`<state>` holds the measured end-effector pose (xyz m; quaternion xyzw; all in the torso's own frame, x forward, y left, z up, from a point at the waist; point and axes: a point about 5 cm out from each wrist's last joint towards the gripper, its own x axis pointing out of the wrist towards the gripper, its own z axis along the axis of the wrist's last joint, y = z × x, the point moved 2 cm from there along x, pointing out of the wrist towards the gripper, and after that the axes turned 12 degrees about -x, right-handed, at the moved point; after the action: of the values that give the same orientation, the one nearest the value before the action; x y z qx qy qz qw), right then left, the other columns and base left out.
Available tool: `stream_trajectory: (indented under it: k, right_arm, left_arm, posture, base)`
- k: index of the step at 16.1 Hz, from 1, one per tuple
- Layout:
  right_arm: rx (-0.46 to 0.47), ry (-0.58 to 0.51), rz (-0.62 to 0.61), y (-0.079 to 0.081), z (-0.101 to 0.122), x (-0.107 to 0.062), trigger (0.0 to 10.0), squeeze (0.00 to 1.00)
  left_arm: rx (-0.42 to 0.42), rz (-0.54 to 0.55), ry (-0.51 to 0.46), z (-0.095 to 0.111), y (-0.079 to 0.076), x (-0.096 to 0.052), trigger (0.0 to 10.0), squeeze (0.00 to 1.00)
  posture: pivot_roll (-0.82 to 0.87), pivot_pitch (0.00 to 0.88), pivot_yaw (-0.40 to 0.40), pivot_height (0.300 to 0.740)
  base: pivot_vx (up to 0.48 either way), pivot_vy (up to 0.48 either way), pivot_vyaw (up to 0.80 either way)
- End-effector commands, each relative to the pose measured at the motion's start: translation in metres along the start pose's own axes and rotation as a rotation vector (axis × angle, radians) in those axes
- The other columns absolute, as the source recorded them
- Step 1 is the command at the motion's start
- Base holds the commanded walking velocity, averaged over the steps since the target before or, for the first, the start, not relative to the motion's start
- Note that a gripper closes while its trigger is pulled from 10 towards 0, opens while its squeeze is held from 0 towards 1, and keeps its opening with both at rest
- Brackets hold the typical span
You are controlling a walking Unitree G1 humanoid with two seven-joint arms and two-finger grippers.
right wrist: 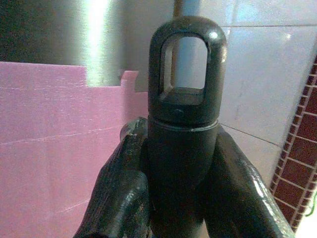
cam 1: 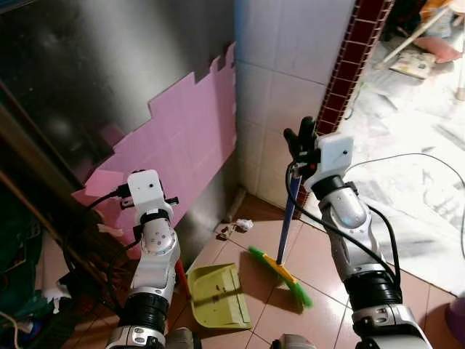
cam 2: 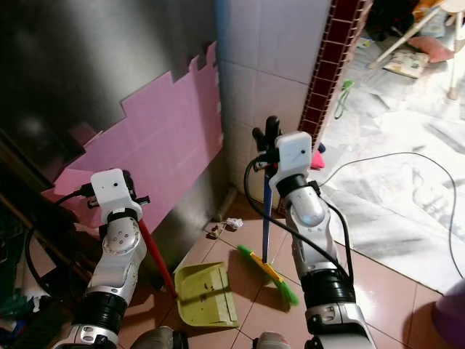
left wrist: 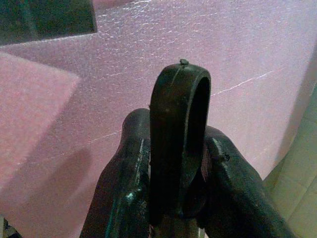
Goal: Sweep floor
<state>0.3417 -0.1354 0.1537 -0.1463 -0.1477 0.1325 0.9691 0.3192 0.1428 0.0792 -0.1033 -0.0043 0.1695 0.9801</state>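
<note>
With our right pincer (right wrist: 181,163) pinching the broom (cam 1: 288,218) and left pincer (left wrist: 178,168) pinching the dustpan (cam 1: 218,294) handle, we should drag the bristles from the scraps (cam 1: 234,228) toward the dustpan.

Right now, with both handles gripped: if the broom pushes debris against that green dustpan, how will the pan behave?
The dustpan looks like thin plastic lying flat on smooth tiles, so it is probably light and would slide unless braced. The left gripper is shut on its red handle, which should steady it. The broom has a low angled head, so it likely sweeps without tipping the pan.
</note>
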Motion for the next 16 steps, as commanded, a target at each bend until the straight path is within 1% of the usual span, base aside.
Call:
stream_trajectory:
  k: [1,2,4,7,10,12,14,16]
  right_arm:
    - [-0.027,-0.055,0.004,-0.001,0.013,0.003,10.0,0.0]
    - [-0.038,-0.062,0.014,0.0,0.013,0.001,10.0,0.0]
    - [-0.035,-0.073,0.031,0.005,0.015,-0.001,10.0,0.0]
    - [-0.019,-0.076,0.031,0.007,0.015,0.0,10.0,0.0]
    - [-0.01,-0.082,0.043,0.01,0.016,0.0,10.0,0.0]
    - [-0.006,-0.083,0.047,0.011,0.017,0.0,10.0,0.0]
    - [0.001,-0.084,0.051,0.012,0.017,0.0,10.0,0.0]
    - [0.011,-0.081,0.056,0.013,0.017,0.0,10.0,0.0]
  left_arm:
    - [-0.001,-0.014,-0.008,0.003,-0.002,-0.001,10.0,0.0]
    - [0.001,-0.019,-0.009,0.003,-0.003,0.0,10.0,0.0]
    - [0.003,-0.025,-0.007,0.003,-0.004,0.001,10.0,0.0]
    - [0.005,-0.037,-0.006,0.003,-0.006,0.001,10.0,0.0]
    - [0.01,-0.036,-0.007,0.004,-0.005,0.002,10.0,0.0]
    - [0.013,-0.032,-0.006,0.004,-0.003,0.002,10.0,0.0]
    - [0.016,-0.028,-0.005,0.003,-0.003,0.003,10.0,0.0]
    - [0.022,-0.022,-0.013,0.004,-0.002,0.003,10.0,0.0]
  posture:
    - [-0.11,0.0,0.034,0.74]
    - [-0.11,0.0,0.034,0.74]
    - [-0.11,0.0,0.044,0.74]
    - [-0.11,0.0,0.048,0.74]
    - [-0.11,0.0,0.046,0.74]
    - [-0.11,0.0,0.046,0.74]
    - [-0.11,0.0,0.046,0.74]
    - [-0.1,0.0,0.045,0.74]
  base:
    - [0.0,0.0,0.0]
    - [0.0,-0.337,0.0]
    - [0.0,-0.48,0.8]
    - [0.0,-0.48,0.77]
    - [0.0,-0.48,0.45]
    - [0.0,-0.48,0.4]
    - [0.0,-0.398,0.0]
    - [0.0,0.0,0.0]
